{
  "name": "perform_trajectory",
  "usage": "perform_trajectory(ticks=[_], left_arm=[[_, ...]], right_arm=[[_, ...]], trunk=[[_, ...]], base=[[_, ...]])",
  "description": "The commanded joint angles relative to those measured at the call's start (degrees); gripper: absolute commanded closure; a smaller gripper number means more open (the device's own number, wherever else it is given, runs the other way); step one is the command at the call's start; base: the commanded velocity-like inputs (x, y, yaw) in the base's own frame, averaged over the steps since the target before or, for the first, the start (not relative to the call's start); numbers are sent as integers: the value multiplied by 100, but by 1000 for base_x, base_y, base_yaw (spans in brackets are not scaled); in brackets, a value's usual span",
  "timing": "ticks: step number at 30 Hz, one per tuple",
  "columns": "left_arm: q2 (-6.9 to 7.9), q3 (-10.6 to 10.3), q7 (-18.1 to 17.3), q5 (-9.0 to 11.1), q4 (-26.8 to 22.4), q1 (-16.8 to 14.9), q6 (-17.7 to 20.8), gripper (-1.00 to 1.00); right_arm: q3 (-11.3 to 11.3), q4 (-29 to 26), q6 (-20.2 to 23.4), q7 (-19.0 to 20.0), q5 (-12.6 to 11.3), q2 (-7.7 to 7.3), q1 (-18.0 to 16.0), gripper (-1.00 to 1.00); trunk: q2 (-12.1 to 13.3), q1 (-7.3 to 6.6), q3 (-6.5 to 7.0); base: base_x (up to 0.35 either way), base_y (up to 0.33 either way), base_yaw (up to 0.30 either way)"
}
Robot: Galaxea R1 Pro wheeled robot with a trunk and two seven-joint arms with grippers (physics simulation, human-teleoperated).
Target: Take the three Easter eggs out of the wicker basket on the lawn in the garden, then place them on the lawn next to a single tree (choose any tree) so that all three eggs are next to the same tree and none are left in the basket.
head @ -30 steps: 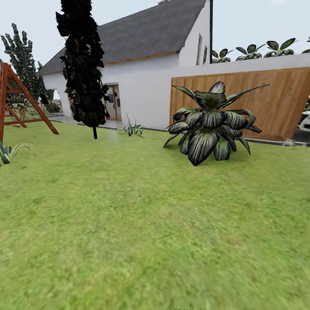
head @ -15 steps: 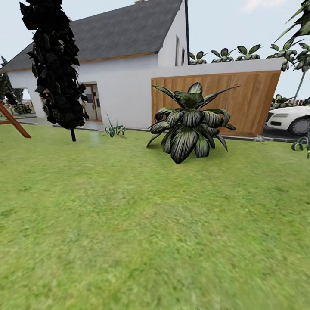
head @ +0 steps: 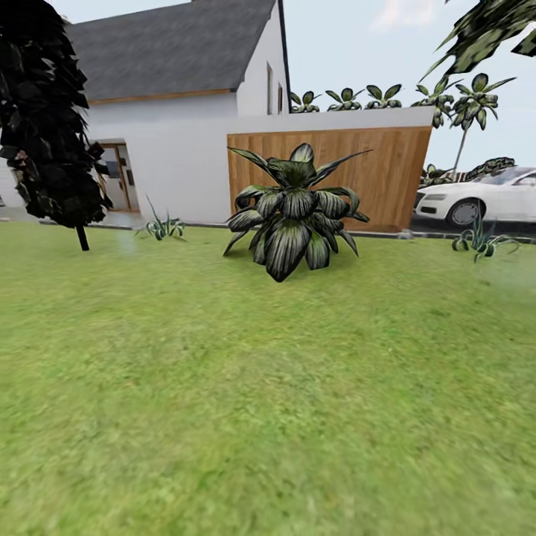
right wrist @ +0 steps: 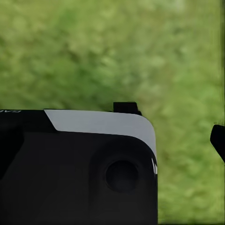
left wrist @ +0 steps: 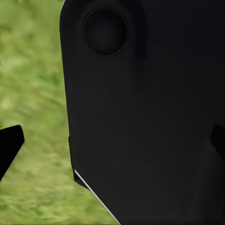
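Lawn (head: pixel 268 402): patchy green grass, covered most of the head view. House (head: pixel 179 112): white walls, grey roof, behind it. Wooden fence (head: pixel 387 175): beside the house. Dark tree (head: pixel 45 119): at the lawn's far left edge. Broad-leaved plant (head: pixel 292 212): centre, on the grass. White car (head: pixel 484 195): beyond the fence. Both wrist views: dark robot body over blurred grass; whether either claw was released or clenched could not be told. Basket and eggs: not in sight. Step judged: travelling, searching; next, locate the basket.
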Motion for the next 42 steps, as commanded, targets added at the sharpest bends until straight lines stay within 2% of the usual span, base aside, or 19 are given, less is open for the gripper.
perform_trajectory(ticks=[1, 42], left_arm=[[1, -2, -1, -3, -7, 3, -12, -100], [1, -2, -1, -3, -6, 3, -12, -100]], right_arm=[[-1, 7, -20, 0, -2, -1, -4, -100], [0, 7, -20, 0, -11, -4, -4, -100]], trunk=[[-2, 0, -4], [-2, 0, -4]], base=[[0, 0, -283], [0, 0, -283]])
